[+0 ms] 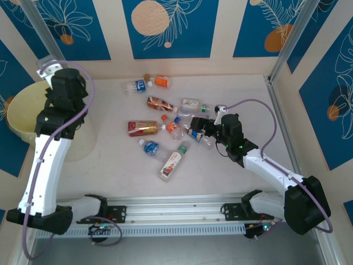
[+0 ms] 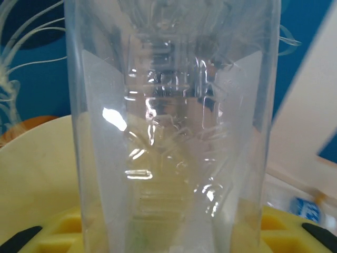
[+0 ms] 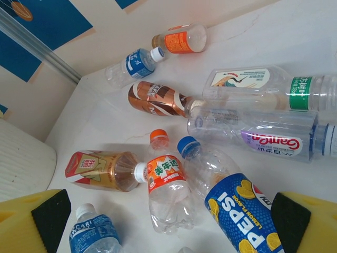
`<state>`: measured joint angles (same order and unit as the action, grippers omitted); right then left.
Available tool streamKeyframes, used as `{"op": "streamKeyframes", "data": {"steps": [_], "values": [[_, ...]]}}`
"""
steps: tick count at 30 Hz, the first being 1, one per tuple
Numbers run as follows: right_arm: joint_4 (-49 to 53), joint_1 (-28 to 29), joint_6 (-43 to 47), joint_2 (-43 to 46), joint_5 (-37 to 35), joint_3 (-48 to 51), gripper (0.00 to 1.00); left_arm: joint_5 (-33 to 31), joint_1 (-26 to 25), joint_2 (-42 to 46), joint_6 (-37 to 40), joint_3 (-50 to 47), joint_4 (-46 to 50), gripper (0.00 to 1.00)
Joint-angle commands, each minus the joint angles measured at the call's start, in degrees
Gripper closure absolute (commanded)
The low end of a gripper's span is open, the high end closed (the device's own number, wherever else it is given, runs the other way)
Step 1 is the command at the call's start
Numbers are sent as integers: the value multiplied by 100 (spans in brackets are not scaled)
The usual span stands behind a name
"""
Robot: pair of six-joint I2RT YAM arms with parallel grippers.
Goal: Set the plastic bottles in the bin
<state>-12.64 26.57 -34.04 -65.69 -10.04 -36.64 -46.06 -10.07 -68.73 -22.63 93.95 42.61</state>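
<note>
Top view: one bin (image 1: pixel 19 118) stands at the table's left edge, and the left arm (image 1: pixel 49 149) rises over its right rim. Loose plastic bottles (image 1: pixel 142 128) lie scattered mid-table. There seem to be eleven, though the cluster on the right is too crowded to be sure. The right gripper (image 1: pixel 204 131) hovers at that cluster's right side, over a blue Pepsi bottle (image 1: pixel 193 132).

Left wrist view: one clear bottle (image 2: pixel 174 132) stands upright between the fingers of the left gripper (image 2: pixel 168 240). They are partly closed, pads against its walls. The bin's yellow lies behind and below.

Right wrist view: the fingers are spread wide, pinching nothing. The Pepsi bottle shows between them, its label just beside the right-hand pad and its cap pointing far. An orange-labelled bottle (image 3: pixel 166 190) lies beside it on the left. Ten bottles are countable here.
</note>
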Motion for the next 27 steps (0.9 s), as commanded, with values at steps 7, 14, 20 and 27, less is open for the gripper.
{"op": "streamKeyframes", "data": {"steps": [7,14,20,27], "values": [[-23,31,64,204,66,-46,1,791,1422,-766,-1406,406,442,100],[23,24,20,271,-6,3,0,1200,1852,-1259,-3018,429,996,100],[77,24,3,245,-6,-26,0,1343,2089,-1667,-4013,500,1628,100],[69,24,-39,189,-4,-27,0,1933,2480,-1814,-4733,-125,1566,100]]}}
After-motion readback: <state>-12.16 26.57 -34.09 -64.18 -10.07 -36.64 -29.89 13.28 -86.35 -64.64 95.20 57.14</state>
